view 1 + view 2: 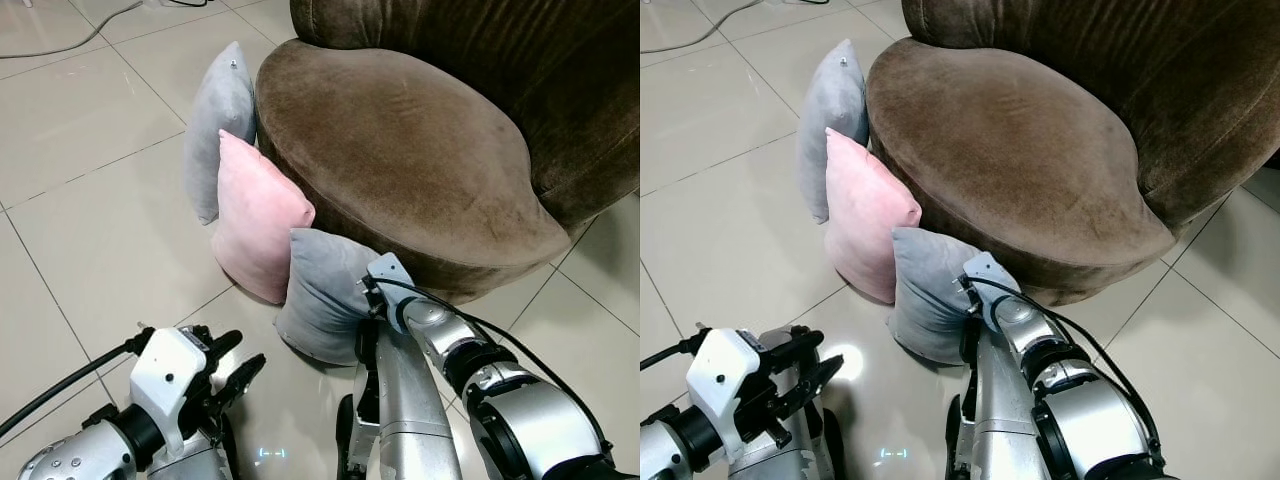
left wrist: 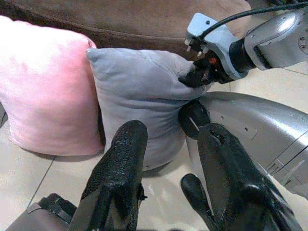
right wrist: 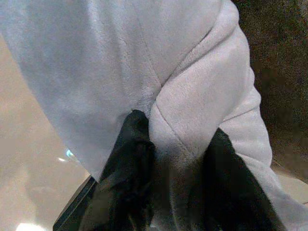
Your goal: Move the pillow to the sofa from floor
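Three pillows lean against the brown sofa (image 1: pixel 400 140) on the tiled floor: a grey one (image 1: pixel 222 110) farthest away, a pink one (image 1: pixel 255 215) in the middle, and a small grey pillow (image 1: pixel 320 290) nearest me. My right gripper (image 1: pixel 368 300) is shut on the near grey pillow's right edge; its black fingers (image 3: pixel 134 159) pinch a fold of the fabric (image 3: pixel 178 110). My left gripper (image 1: pixel 232 365) hovers open low at the left, short of that same pillow (image 2: pixel 139 91), with nothing between its fingers (image 2: pixel 120 178).
A grey cable (image 1: pixel 70 35) runs across the tiles at the far left. The sofa's broad round seat (image 1: pixel 1010 130) is bare, with its backrest (image 1: pixel 520 50) behind. Open tiled floor (image 1: pixel 90 200) spreads to the left of the pillows.
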You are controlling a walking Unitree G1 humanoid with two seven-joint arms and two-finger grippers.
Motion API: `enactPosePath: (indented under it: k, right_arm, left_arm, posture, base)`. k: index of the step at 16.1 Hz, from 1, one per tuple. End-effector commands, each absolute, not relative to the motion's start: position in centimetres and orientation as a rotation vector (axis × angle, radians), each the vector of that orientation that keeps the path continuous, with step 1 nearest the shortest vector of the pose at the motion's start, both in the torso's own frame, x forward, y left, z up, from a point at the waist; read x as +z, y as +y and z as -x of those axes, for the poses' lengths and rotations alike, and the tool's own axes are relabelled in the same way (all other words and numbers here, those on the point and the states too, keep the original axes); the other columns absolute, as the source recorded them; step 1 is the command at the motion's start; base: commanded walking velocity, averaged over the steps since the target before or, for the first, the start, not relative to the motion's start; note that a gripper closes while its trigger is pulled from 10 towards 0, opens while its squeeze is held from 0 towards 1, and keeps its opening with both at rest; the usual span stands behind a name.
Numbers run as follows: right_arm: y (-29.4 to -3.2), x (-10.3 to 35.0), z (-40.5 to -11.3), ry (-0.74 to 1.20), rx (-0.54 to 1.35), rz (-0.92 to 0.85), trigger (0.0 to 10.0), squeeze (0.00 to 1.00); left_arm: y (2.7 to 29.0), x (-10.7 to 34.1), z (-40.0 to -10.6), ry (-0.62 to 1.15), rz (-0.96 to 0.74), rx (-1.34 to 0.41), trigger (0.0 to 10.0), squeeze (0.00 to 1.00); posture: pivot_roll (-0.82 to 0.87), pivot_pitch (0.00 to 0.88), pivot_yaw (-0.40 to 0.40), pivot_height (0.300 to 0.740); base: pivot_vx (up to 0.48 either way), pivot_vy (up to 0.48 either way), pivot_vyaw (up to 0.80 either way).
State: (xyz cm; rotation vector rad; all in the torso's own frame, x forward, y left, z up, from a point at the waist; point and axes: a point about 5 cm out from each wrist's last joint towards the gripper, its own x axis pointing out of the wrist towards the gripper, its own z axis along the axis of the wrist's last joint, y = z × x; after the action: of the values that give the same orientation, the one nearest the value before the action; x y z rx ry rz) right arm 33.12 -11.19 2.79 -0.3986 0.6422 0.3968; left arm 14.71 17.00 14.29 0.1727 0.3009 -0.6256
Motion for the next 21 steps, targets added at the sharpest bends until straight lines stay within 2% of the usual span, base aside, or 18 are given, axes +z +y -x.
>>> enactPosePath:
  k: [1,7,9,10,14,16,17,18,19,21]
  right_arm:
    - [-11.5,1.5,-32.1,0.713,0.402,0.388,0.0,0.00]
    - [-10.7,1.5,-32.0,0.692,0.412,0.321,0.0,0.00]
    - [-10.7,2.2,-32.6,0.661,0.376,0.223,0.0,0.00]
    - [-10.6,2.4,-32.7,0.648,0.375,0.196,0.0,0.00]
    - [-11.0,4.8,-34.4,0.531,0.360,-0.073,0.0,0.00]
    - [-12.5,8.5,-36.3,0.383,0.379,-0.320,0.0,0.00]
    - [-13.0,9.4,-36.6,0.347,0.389,-0.357,0.0,0.00]
    - [-14.4,13.0,-37.3,0.199,0.422,-0.465,0.0,0.00]
    - [-14.9,14.1,-37.4,0.151,0.423,-0.485,0.0,0.00]
    - [-17.4,19.8,-37.6,-0.056,0.380,-0.552,0.0,0.00]
  left_arm:
    - [16.7,14.1,-14.4,0.310,-0.163,-0.635,10.0,0.00]
    - [16.7,13.4,-14.5,0.314,-0.159,-0.593,10.0,0.00]
    - [17.0,13.4,-14.5,0.306,-0.140,-0.539,10.0,0.00]
    - [17.1,13.0,-14.7,0.308,-0.139,-0.528,10.0,0.00]
    - [18.1,12.6,-15.3,0.290,-0.150,-0.425,10.0,0.00]
    - [19.2,12.9,-16.7,0.246,-0.110,-0.314,10.0,0.00]
    - [19.2,13.3,-17.1,0.225,-0.096,-0.296,10.0,0.00]
    - [19.2,14.2,-18.6,0.169,-0.099,-0.275,10.0,0.00]
    - [19.2,14.3,-19.0,0.158,-0.111,-0.269,10.0,0.00]
    - [19.5,15.0,-20.4,0.118,-0.126,-0.228,10.0,0.00]
  posture:
    - [0.08,0.191,-0.144,0.490]
    - [0.09,0.122,-0.136,0.490]
    - [0.09,0.077,-0.133,0.490]
    - [0.09,0.024,-0.131,0.490]
    - [0.10,0.000,-0.125,0.490]
    - [0.09,0.000,-0.106,0.490]
    - [0.08,0.000,-0.101,0.490]
    - [0.06,0.000,-0.067,0.490]
    - [0.05,0.000,-0.059,0.490]
    - [0.04,0.000,-0.039,0.490]
  base:
    - [0.000,0.000,0.00]
    - [0.000,0.000,0.00]
    - [0.000,0.000,0.00]
    - [0.000,0.000,0.00]
    - [0.000,0.000,0.00]
    - [0.000,0.000,0.00]
    - [0.000,0.000,0.00]
    - [0.000,0.000,0.00]
    - [0.000,0.000,0.00]
    - [0.000,0.000,0.00]
